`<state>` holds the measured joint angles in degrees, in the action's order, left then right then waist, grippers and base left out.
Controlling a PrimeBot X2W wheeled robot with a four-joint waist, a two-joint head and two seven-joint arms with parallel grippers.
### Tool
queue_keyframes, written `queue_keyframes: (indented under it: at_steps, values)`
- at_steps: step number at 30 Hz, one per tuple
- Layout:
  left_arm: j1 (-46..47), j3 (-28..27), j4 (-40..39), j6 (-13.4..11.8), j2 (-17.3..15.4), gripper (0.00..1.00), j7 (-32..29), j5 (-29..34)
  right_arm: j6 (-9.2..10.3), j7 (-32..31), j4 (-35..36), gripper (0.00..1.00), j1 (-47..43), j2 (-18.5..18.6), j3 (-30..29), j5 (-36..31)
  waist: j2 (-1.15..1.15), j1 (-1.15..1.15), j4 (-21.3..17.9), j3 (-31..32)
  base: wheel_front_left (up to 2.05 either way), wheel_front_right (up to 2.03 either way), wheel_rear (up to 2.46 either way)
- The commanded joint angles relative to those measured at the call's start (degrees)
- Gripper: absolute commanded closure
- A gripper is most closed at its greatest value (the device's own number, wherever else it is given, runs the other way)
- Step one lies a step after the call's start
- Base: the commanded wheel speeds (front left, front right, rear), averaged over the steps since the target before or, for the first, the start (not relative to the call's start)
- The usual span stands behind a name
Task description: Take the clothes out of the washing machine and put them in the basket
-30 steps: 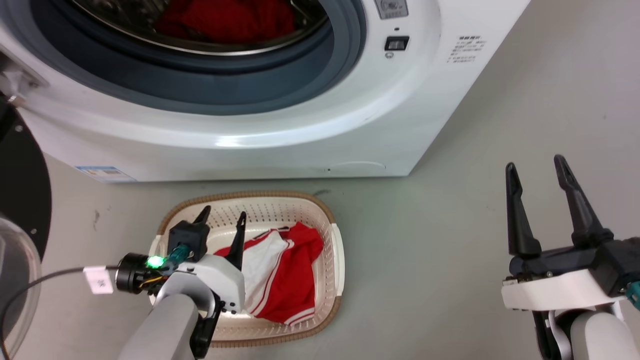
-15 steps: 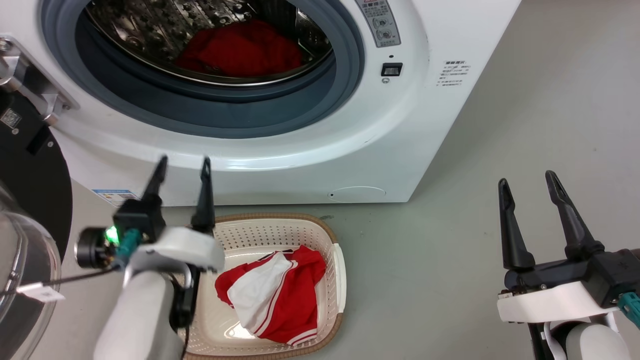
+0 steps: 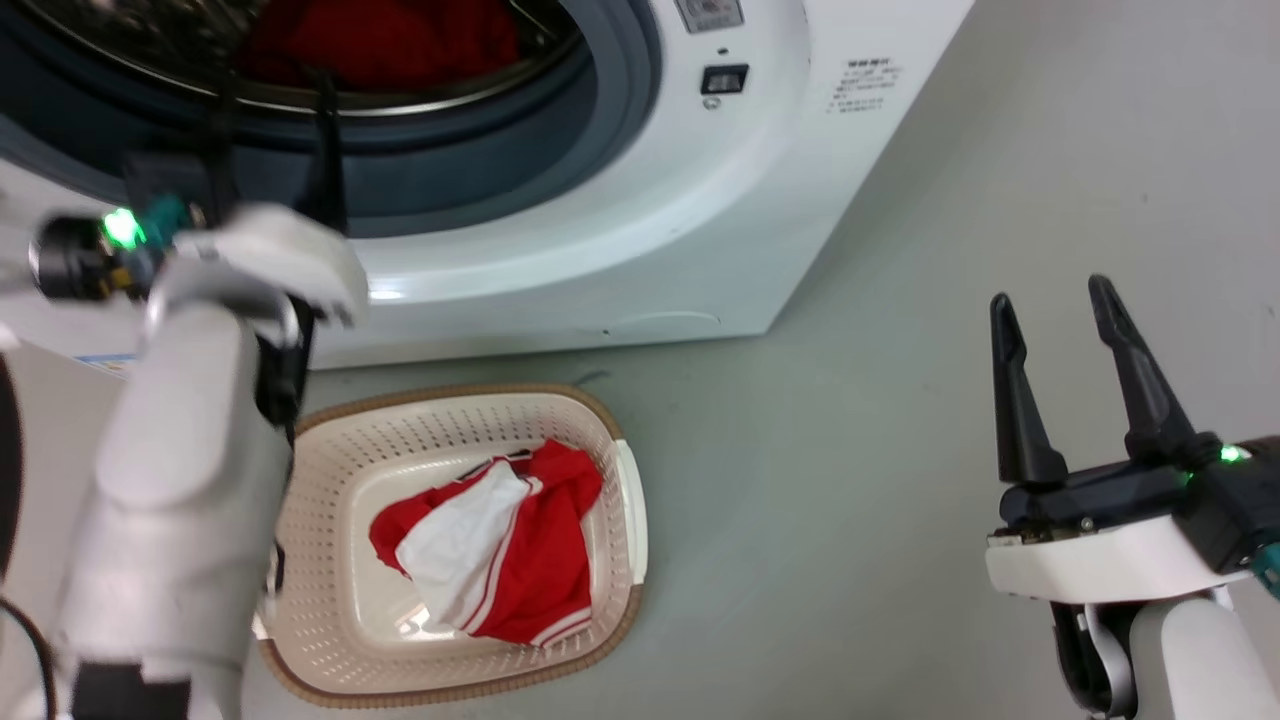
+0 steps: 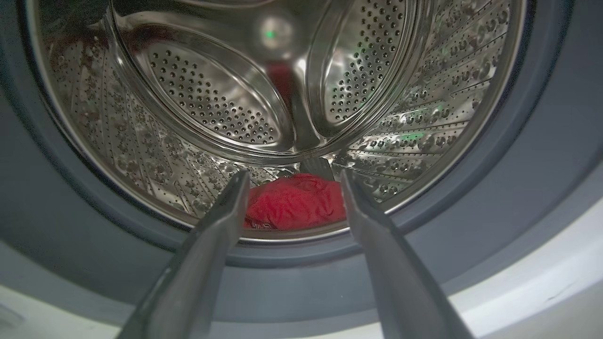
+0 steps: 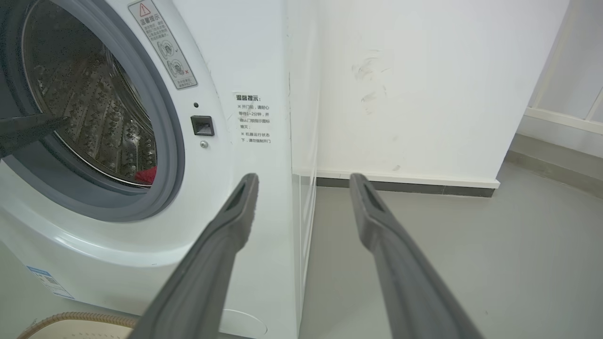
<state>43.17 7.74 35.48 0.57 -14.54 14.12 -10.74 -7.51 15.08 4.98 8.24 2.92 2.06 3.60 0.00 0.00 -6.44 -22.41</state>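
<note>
The white washing machine (image 3: 620, 230) stands with its porthole uncovered. A plain red garment (image 4: 294, 202) lies at the bottom of the steel drum (image 4: 212, 103), also seen in the head view (image 3: 390, 40). My left gripper (image 3: 272, 95) is open at the grey rubber rim (image 4: 518, 188), pointing into the drum; in its wrist view (image 4: 294, 174) the garment shows between the fingers, farther in and untouched. The cream basket (image 3: 620, 500) sits on the floor before the machine and holds a red and white striped garment (image 3: 500, 550). My right gripper (image 3: 1050, 295) hangs open and empty over the floor at the right.
The grey floor (image 3: 850, 450) stretches right of the machine and basket. A white wall (image 5: 424, 94) with a baseboard rises behind the machine. The right wrist view catches the basket's rim (image 5: 70, 322) and a left finger (image 5: 28, 129) at the porthole.
My left arm has risen from the basket, where the striped garment stays, up to the porthole. The head camera has shifted. My right gripper has kept its place.
</note>
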Motion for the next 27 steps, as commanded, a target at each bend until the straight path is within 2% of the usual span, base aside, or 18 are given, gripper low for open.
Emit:
queue_keyframes:
  at_steps: [1,7,14,26,27]
  values:
    - [4.97,0.14,2.46,0.54,-0.89,0.00,-0.92,0.29,0.04,0.14,0.58,0.00,1.45,-0.06,0.18,0.46,0.00,0.00,-2.24,-3.71,0.00,0.00,0.00]
    - [18.94,0.71,11.53,1.29,-2.85,0.00,-5.04,1.07,0.04,0.14,1.42,0.00,3.99,-0.08,0.47,1.89,0.00,0.00,-4.53,-9.51,0.00,0.00,0.00]
    - [32.61,2.75,19.54,3.56,-6.76,0.00,-11.85,2.75,0.04,0.14,2.81,0.00,6.67,-0.07,1.10,4.12,0.00,0.00,-7.93,-15.73,0.00,0.00,0.00]
    - [49.13,9.48,28.81,6.31,-12.19,0.00,-26.30,7.09,0.04,0.14,5.24,0.00,8.02,-0.07,1.37,7.26,0.00,0.00,-11.75,-22.36,0.00,0.00,0.00]
    - [51.98,10.24,30.07,6.55,-12.60,0.00,-29.56,7.24,0.04,0.14,5.66,0.00,8.46,-0.08,1.35,7.79,0.00,0.00,-12.27,-23.61,0.00,0.00,0.00]
